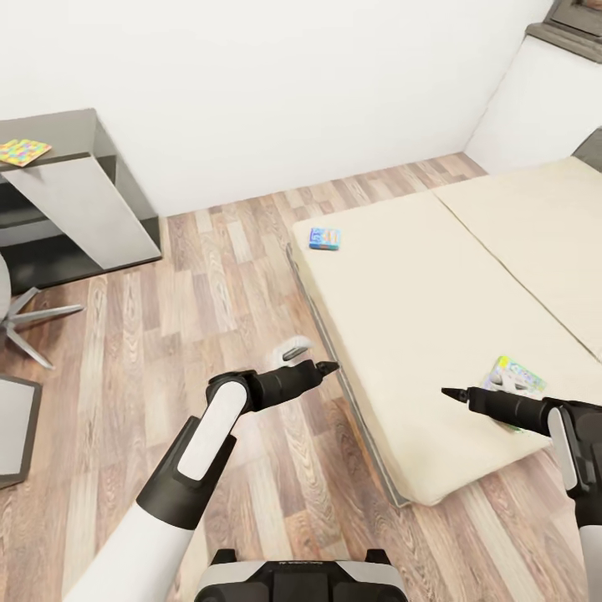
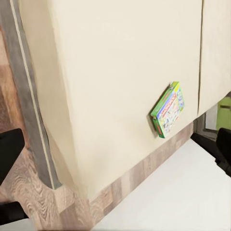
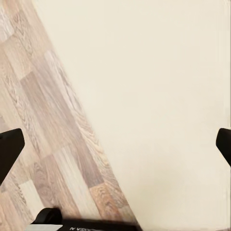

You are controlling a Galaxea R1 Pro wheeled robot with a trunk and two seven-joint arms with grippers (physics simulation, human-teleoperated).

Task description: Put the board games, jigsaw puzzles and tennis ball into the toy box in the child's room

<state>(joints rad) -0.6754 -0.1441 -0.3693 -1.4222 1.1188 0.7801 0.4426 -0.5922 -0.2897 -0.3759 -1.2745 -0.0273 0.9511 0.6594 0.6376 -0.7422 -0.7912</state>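
Head view: the Monopoly box (image 1: 514, 376) is seen near the bed's (image 1: 418, 334) front edge, the blue game box (image 1: 324, 238) near its far corner. Both the left gripper (image 1: 322, 366) and the right gripper (image 1: 451, 393) are held with jaws apart, empty.

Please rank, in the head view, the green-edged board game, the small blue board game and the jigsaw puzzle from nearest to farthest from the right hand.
1. Green-edged board game: on the bed, just beside the right hand.
2. Blue board game: farther up the bed, near its edge.
3. Jigsaw puzzle: on the dark desk section, far left.

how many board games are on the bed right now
2. A small blue one lies near the mattress corner toward the wall; the green-edged Monopoly box lies near the front edge, partly behind the right arm. The bed runs out of frame, so more could be hidden.
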